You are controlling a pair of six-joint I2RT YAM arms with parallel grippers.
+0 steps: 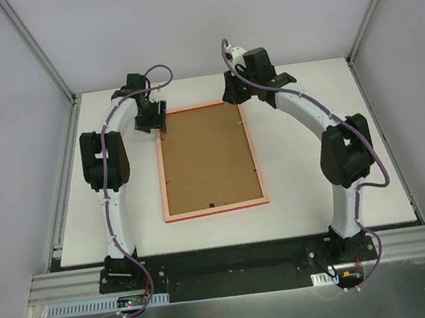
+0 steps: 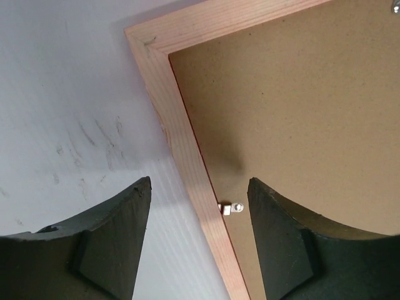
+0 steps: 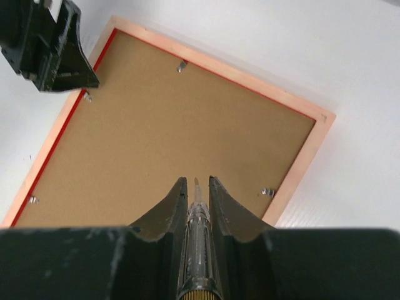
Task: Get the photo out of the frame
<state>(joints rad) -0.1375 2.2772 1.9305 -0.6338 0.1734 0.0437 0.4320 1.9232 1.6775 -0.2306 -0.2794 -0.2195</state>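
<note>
Tool in right pincer, above frame

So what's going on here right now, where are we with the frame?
The frame lies face down on the table with its brown backing board in place, so the photo is not out yet and cannot be seen. The left gripper is open, straddling the frame's left edge next to a small metal clip. The right gripper is shut on a thin tool, its tip pointing at the board near the far right corner.
</note>
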